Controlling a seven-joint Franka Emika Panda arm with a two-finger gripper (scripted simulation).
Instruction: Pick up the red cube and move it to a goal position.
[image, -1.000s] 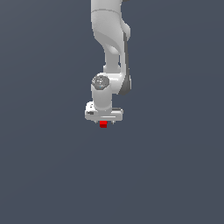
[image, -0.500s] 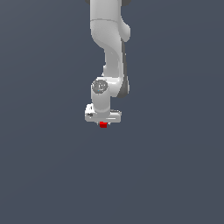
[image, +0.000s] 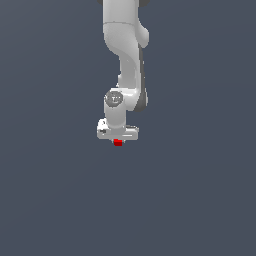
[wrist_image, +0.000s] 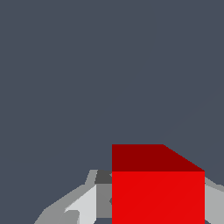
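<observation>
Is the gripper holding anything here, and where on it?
Yes: the gripper holds the red cube between its fingers, clamped on two opposite side faces.

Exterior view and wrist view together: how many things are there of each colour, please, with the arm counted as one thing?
Red: 1, the red cube, between the fingers in the wrist view
White: 1, the arm with its gripper
Total: 2
</observation>
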